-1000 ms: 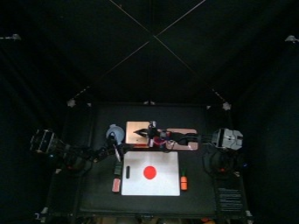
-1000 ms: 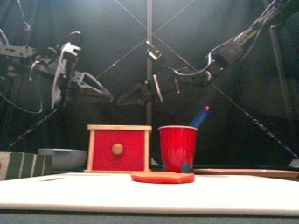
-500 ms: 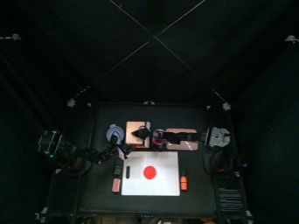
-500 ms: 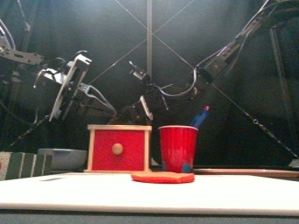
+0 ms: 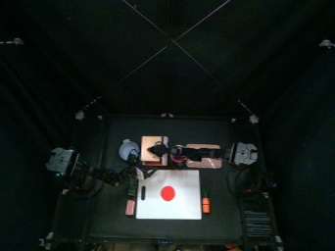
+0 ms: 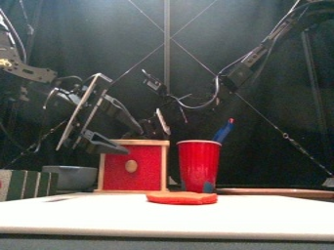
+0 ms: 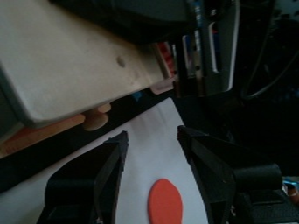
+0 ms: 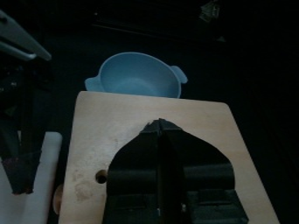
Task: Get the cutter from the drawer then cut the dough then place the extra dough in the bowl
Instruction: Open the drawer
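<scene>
Black table [image 5: 112, 221] carries the whole set. A white cutting board [image 6: 78, 213] lies near the front with the red dough [image 6: 182, 197] flat on it, ready for cutting. Behind it stands the wooden box [image 8: 117, 149], its red drawer front [image 6: 141, 171] shut and facing the front. The cutter is not in sight. It is probably inside that drawer, so the task seems to be at its first step.

The left gripper [image 7: 152, 138] hangs with its jaws spread apart by the box's upper left corner, tilted down toward the drawer front. It looks lined up to take the knob [image 6: 131, 166]. The right gripper [image 8: 158, 127], jaws closed together on nothing, is over the box's top, likely to pin the box while the drawer is pulled. Whether it touches cannot be told. The blue-grey bowl [image 8: 136, 77] waits left of the box for the scraps, and a red cup [image 6: 198, 164] stands right of the box.
</scene>
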Robot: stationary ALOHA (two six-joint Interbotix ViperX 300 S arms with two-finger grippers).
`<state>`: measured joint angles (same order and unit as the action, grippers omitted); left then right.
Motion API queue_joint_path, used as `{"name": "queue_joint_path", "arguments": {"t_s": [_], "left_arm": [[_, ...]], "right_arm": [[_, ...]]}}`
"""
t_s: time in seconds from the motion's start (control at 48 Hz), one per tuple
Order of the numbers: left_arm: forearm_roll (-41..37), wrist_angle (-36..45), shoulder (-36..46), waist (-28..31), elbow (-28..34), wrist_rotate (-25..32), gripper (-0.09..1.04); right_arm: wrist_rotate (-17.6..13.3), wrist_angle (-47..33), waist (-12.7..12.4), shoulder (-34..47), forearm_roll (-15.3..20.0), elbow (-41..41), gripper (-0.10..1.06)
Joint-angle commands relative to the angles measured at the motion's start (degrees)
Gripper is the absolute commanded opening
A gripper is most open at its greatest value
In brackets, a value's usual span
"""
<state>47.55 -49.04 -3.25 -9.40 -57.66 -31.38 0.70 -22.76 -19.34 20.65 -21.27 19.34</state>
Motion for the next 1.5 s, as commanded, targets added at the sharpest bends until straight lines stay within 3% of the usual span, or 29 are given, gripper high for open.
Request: {"name": "queue_joint_path", "arguments": {"t_s": [0.021,0.375,1.208,1.5], "left_arm": [[2.11,0.88,-1.67,0.09,2.11,-1.85,0.86],[8.88,1.76,-3.25,0.62,2.9,-2.81,0.85],[8.88,1.14,-5.98,5.8,4.31,-2.2,0.84],[8.0,1.67,-6.5,5.98,5.1,2.9,0.77]], "right_arm": [[-0.09,0.26,0.35,-0.88,-0.35,-0.7,-0.03],[-0.18,0.26,0.97,-0.7,-0.18,-0.7,-0.03],[-0.26,0.26,1.85,0.53,0.09,-0.26,-0.03],[-0.26,0.26,1.76,0.53,0.62,0.18,-0.03]]}}
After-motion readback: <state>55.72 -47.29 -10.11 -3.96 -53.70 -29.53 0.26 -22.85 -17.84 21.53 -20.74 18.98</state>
